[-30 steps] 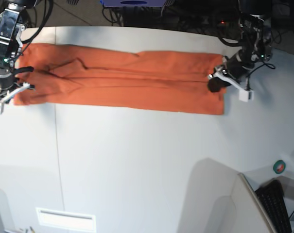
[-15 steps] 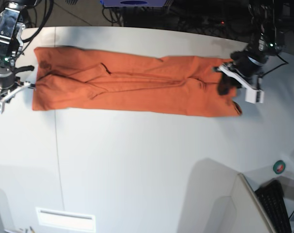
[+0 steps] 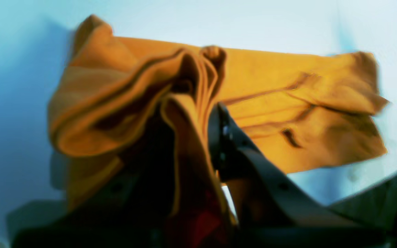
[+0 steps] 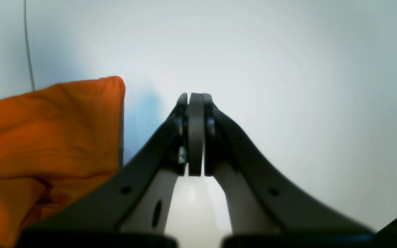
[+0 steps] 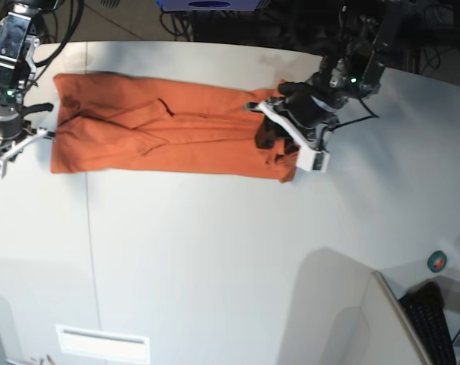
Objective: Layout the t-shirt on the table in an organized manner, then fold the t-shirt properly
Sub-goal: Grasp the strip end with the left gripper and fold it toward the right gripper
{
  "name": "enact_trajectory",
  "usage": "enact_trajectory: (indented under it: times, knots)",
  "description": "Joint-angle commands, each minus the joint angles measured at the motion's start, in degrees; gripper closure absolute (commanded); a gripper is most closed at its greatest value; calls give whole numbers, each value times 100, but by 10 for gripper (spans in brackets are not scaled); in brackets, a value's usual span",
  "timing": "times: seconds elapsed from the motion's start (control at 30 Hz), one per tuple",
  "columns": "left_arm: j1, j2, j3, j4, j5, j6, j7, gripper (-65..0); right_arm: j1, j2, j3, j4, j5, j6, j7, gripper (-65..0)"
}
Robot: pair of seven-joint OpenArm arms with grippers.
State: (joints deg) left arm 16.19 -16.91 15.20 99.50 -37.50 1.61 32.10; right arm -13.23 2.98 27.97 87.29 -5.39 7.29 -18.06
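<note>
Base view: t-shirt (image 5: 161,133) lying as a long orange band across the far part of the table (image 5: 214,251), running left to right. Left end flat, edge just beside the right gripper (image 5: 9,141). Right end bunched and lifted, doubled back over the band, pinched in the left gripper (image 5: 279,141). Left arm reaching in from the far right, angled down over the cloth. Right gripper parked at the table's left edge, off the cloth, nothing in it. Thin seam line visible down the tabletop left of centre. Green-and-red tape roll (image 5: 437,261) and black keyboard (image 5: 435,323) at the lower right, well apart from the shirt.

Left wrist view: blurred. Left gripper (image 3: 198,113) clamped on a gathered wad of the t-shirt (image 3: 288,103); several layers of fabric squeezed between the dark fingers (image 3: 219,137), folds fanning out to the left and hanging loose. Rest of the shirt stretched away behind on the white table (image 3: 219,20), far end creased.

Right wrist view: right gripper (image 4: 195,100) with pads pressed together, nothing between them. Corner of the t-shirt (image 4: 47,131) at frame left, beside the gripper body but apart from the tips. Bare white table (image 4: 288,69) ahead, seam line at upper left.
</note>
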Motion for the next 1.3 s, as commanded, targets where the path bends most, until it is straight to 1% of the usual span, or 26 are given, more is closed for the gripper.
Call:
enact_trajectory:
  times: [0.0,0.2,0.37,0.57,0.73,0.87,1.27]
  knots:
    - [-120,-2,102,23,-70,-24,-111,0,36,75,21,111,7,-39,141,0]
    - [-524,464,497,-680,-35,-24,-102,0,27,75,30,111,7,-39,141,0]
    - [-682,702,524,-917,-26,-24,-102,0,27,75,47,111,7,-39,141,0]
    - [-840,719,497,-935,-26,-24,-120,0,27,75,30,111,7,-39,141,0]
    - [-990,728,524,-1190,-53,-24,-120,0,36,66,21,111,7,-39,141,0]
    - [-990,860,506,-1208,-26,-24,-120,0,44,66,21,102,7,-39,141,0]
    - [-999,877,524,-1199,-26,-16,-120,0,62,66,21,102,7,-39,141,0]
